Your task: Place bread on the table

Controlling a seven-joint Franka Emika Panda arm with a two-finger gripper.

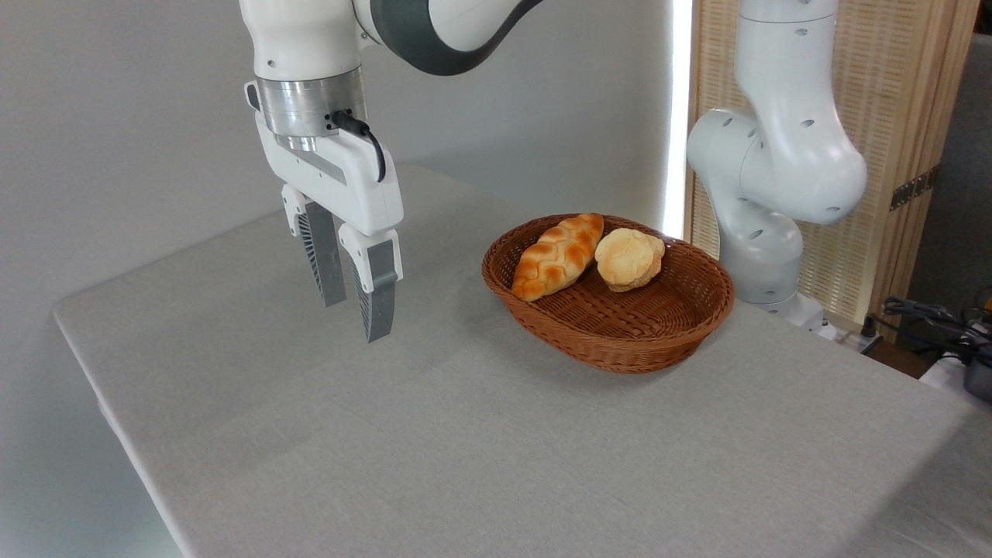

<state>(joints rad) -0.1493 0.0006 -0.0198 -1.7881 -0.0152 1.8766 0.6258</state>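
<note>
The bread (559,255), a braided golden-orange loaf, lies in the left part of a brown wicker basket (620,333). The basket stands on the table (434,434), which is covered in light-grey cloth. My gripper (355,318) hangs above the cloth well to the left of the basket, pointing down. Its two grey fingers stand apart with nothing between them, so it is open. It touches neither the bread nor the basket.
A round pale-yellow bun (629,258) lies in the basket right of the loaf, touching it. The arm's white base (767,194) rises behind the basket at the right. Cables (938,318) lie past the table's right edge.
</note>
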